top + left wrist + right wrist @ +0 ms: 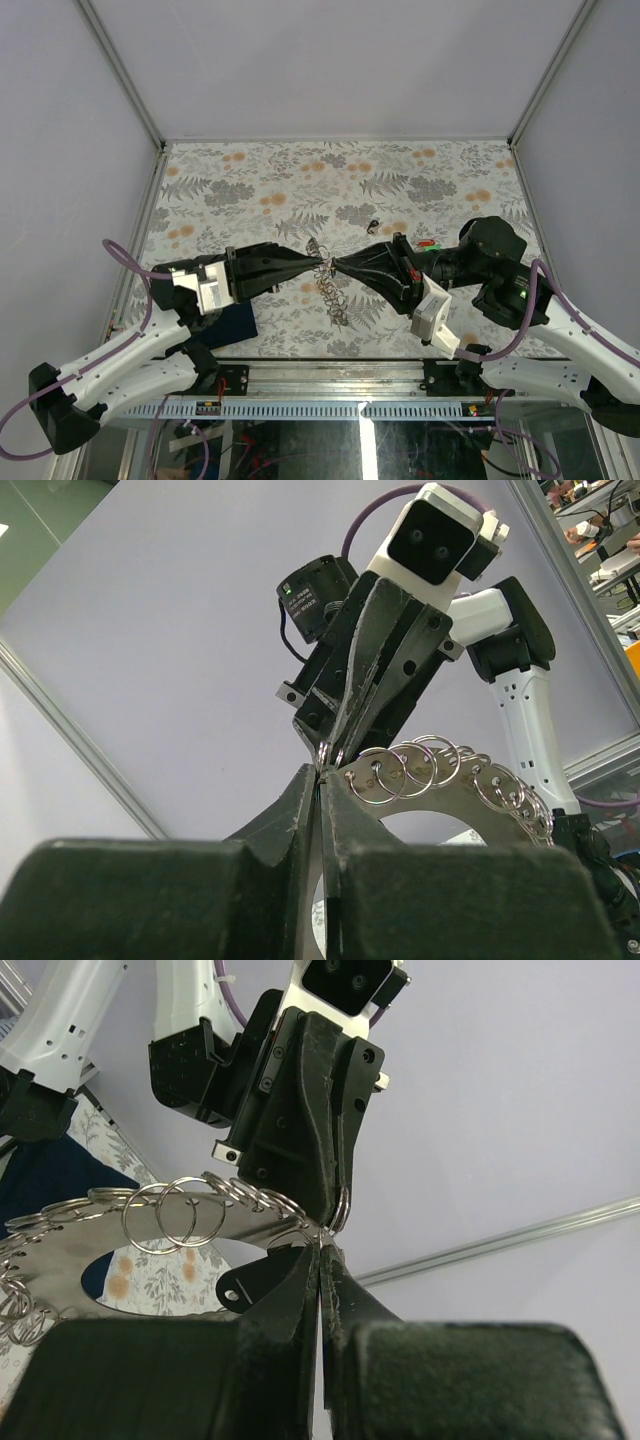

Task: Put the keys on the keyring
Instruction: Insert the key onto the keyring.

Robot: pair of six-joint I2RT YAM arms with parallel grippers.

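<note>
Nearest each wrist camera we see that arm's own dark fingers pressed together to a thin seam. Our left gripper [322,780] and our right gripper [320,1257] meet tip to tip above the middle of the flowered table [250,180], and both pinch the keyring [335,293] at the spot where their tips touch. From that pinch the silvery chain of small wire rings hangs down and stays clear of the table, toward the near edge. In the wrist views we see the rings fanned out along a shiny curved band to one side of the closed fingers. One small dark key [372,224] lies on the table beyond the grippers, well apart from the keyring. A dark blue cloth [232,322] lies near the front edge, partly under our left arm.
</note>
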